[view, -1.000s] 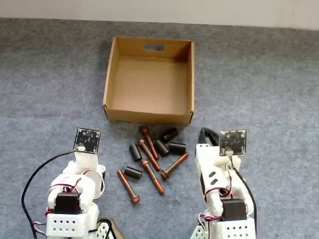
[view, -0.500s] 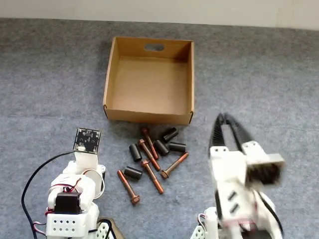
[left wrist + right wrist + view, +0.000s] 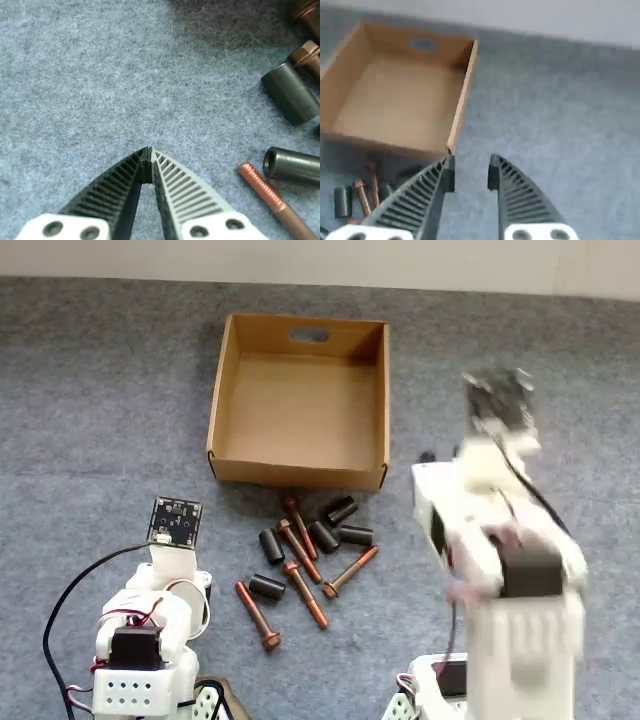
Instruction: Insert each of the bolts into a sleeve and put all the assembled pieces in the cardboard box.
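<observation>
Bolts (image 3: pixel 257 614), five of them and copper-coloured, lie loose on the grey bench (image 3: pixel 100 390) just outside the front wall of the cardboard box (image 3: pixel 297 472), the wall nearest my arms. Five short black sleeves (image 3: pixel 267 587) are scattered among them. Some touch a bolt, but every bolt and sleeve is a separate piece. One bolt lies a little farther from the box than the others. The box stands open-topped, with a hand slot in its far wall.

My left arm (image 3: pixel 150 630) is folded low to the left of the pile. Its jaws are clenched tip to tip over bare bench, with two sleeves and the threaded end of a bolt close beside them. My right arm (image 3: pixel 500 540) is raised high, off the box's right-hand wall. Its jaws are released with a clear gap between the tips, grasp nothing, and point toward the bench by the box's near right corner.
</observation>
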